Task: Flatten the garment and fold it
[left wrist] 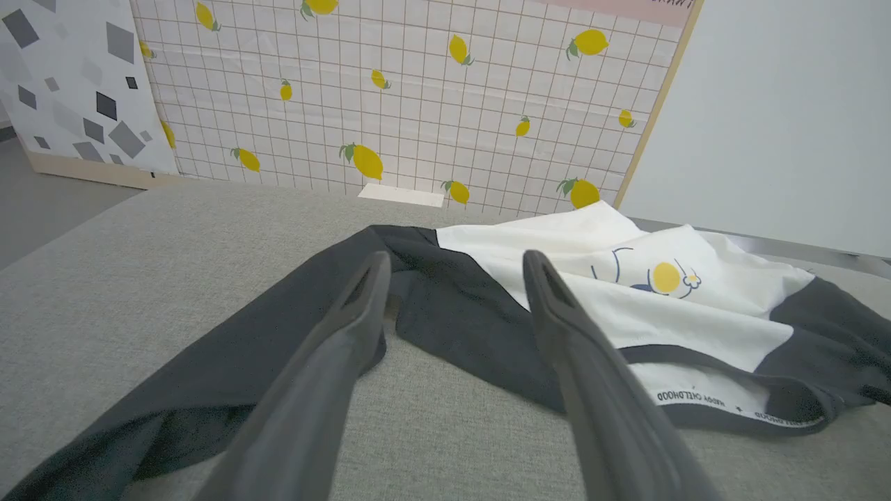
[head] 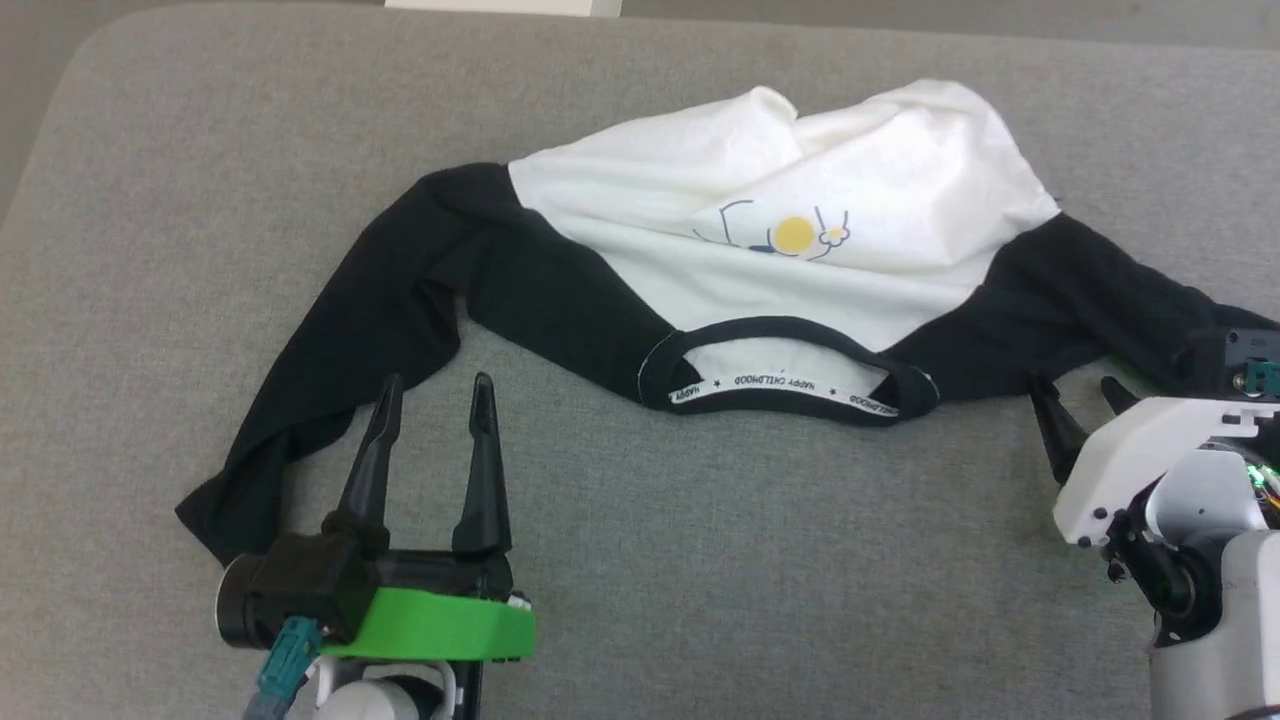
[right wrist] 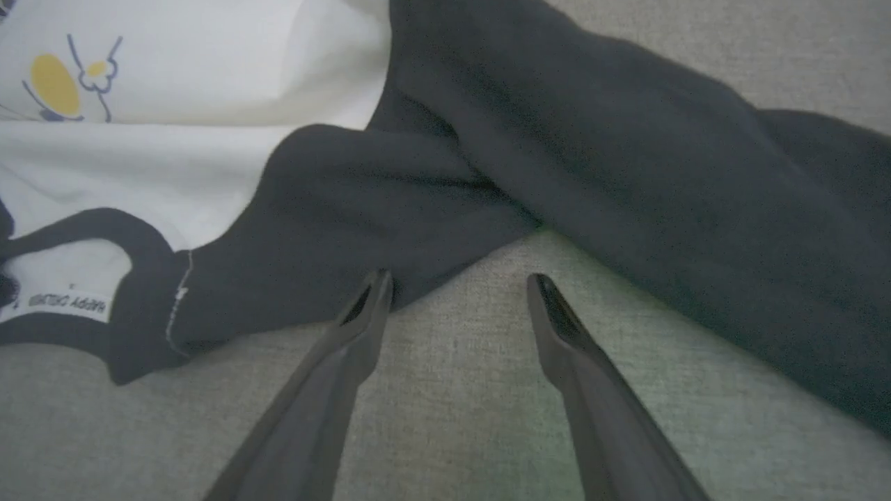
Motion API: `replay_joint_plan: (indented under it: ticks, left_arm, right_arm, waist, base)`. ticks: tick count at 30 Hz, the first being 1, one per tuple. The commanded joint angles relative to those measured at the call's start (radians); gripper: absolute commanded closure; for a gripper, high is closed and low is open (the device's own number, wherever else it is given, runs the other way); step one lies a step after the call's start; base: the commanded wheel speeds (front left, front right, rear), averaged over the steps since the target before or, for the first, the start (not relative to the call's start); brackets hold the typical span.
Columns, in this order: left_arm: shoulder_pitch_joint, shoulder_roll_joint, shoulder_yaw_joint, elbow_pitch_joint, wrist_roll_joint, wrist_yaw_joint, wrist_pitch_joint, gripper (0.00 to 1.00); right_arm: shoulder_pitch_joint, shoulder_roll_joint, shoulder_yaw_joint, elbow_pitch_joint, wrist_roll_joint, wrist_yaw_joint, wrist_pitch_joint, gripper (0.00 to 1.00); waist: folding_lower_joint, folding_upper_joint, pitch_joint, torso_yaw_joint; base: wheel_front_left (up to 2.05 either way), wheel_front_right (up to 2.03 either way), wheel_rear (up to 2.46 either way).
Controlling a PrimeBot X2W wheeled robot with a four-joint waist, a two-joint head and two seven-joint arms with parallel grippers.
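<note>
Grey woven surface (head: 700,560) | shirt (head: 800,170) crumpled, white body, black sleeves splayed | left gripper (head: 437,381) wide, empty | right gripper (head: 1072,386) wide, empty

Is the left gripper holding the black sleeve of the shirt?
No, the left gripper is open and the sleeve lies loose.

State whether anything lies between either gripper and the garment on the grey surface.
Nothing visible does. The open left gripper points at one black sleeve of the garment, the open right gripper at the other; only bare grey surface lies between.
</note>
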Motion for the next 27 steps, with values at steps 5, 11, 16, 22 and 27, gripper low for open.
replay_joint_plan:
  ticks: [5, 11, 16, 22, 27]
  left_arm:
    - [-0.028, -0.028, 0.018, 0.019, 0.032, -0.037, -0.005, 0.0]
    - [-0.034, -0.058, 0.026, 0.035, 0.048, -0.067, -0.005, 0.0]
    - [-0.045, -0.082, 0.031, 0.061, 0.066, -0.096, -0.005, 0.0]
    - [-0.054, -0.083, 0.033, 0.089, 0.09, -0.119, -0.005, 0.0]
    - [-0.071, -0.033, 0.01, 0.146, 0.103, -0.163, 0.048, 0.0]
  right_arm:
    - [-0.049, 0.0, -0.013, 0.064, 0.014, -0.001, -0.004, 0.0]
    - [-0.091, 0.0, -0.017, 0.12, 0.002, -0.001, -0.007, 0.0]
    - [-0.149, 0.0, -0.026, 0.195, -0.045, -0.001, -0.046, 1.0]
    - [-0.146, 0.0, -0.035, 0.203, -0.036, -0.001, -0.136, 1.0]
    - [-0.08, 0.0, -0.045, 0.153, 0.004, -0.001, -0.171, 1.0]
  waist:
    - [0.0, 0.0, 0.037, 0.037]
    - [0.0, 0.0, 0.056, 0.059]
    - [0.0, 0.0, 0.067, 0.077]
    - [0.0, 0.0, 0.033, 0.072]
    - [0.0, 0.0, -0.007, 0.052]
  base:
    - [0.0, 0.0, 0.0]
    - [0.0, 0.0, 0.0]
    - [0.0, 0.0, 0.0]
    - [0.0, 0.0, 0.0]
    - [0.0, 0.0, 0.0]
